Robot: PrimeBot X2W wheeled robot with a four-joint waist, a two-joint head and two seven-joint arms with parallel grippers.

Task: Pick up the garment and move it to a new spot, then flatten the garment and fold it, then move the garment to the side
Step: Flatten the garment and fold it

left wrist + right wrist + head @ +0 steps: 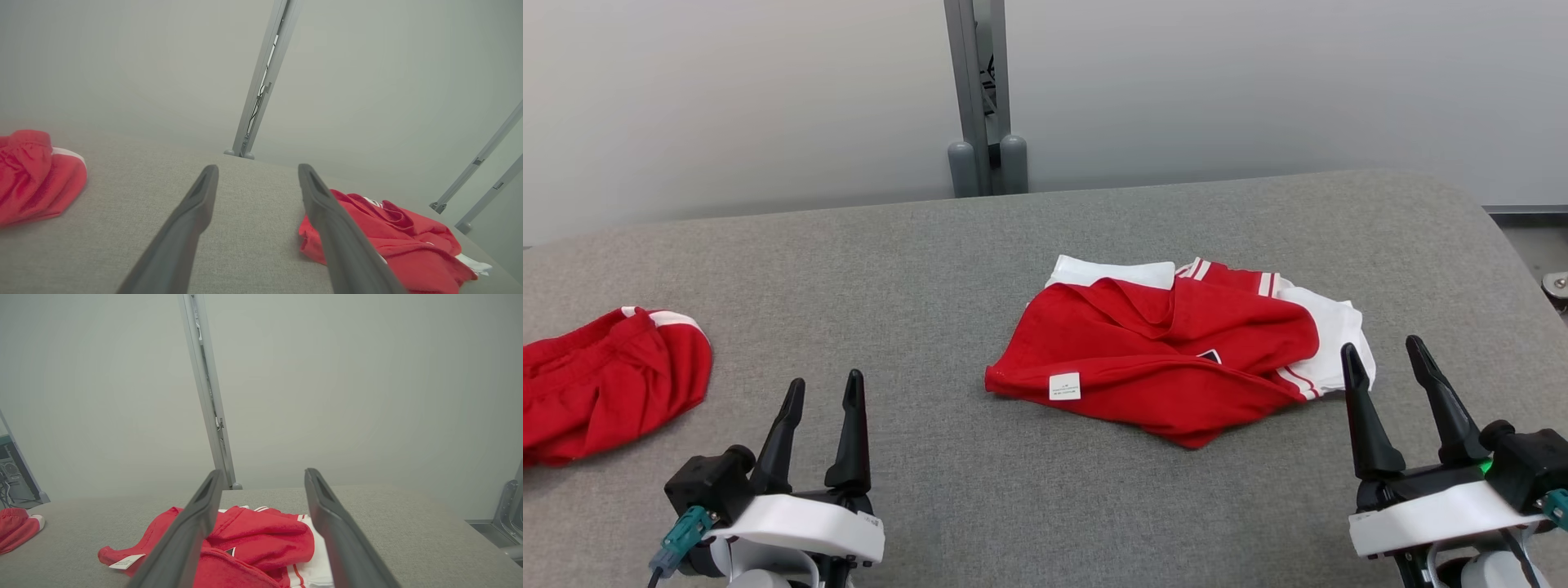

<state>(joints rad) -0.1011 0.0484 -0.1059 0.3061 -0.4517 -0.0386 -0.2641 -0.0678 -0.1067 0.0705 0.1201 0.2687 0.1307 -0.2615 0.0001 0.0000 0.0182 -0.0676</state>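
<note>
A crumpled red garment (1160, 359) with white striped trim and a small white label lies on the grey padded table (890, 261), right of centre. It also appears in the left wrist view as the garment (408, 241) and in the right wrist view as the garment (261, 531). My left gripper (825, 378) stands open at the near left, well apart from the cloth, with nothing between its fingers (257, 166). My right gripper (1381, 343) is open too, just off the garment's right edge, its fingers (263, 471) pointing over the cloth.
A second red piece of clothing (596, 384) with white trim lies at the table's far left edge (32, 175) (16, 526). A grey post (984, 98) rises behind the table against a pale wall. The table's right end curves off near a metal fitting (1556, 286).
</note>
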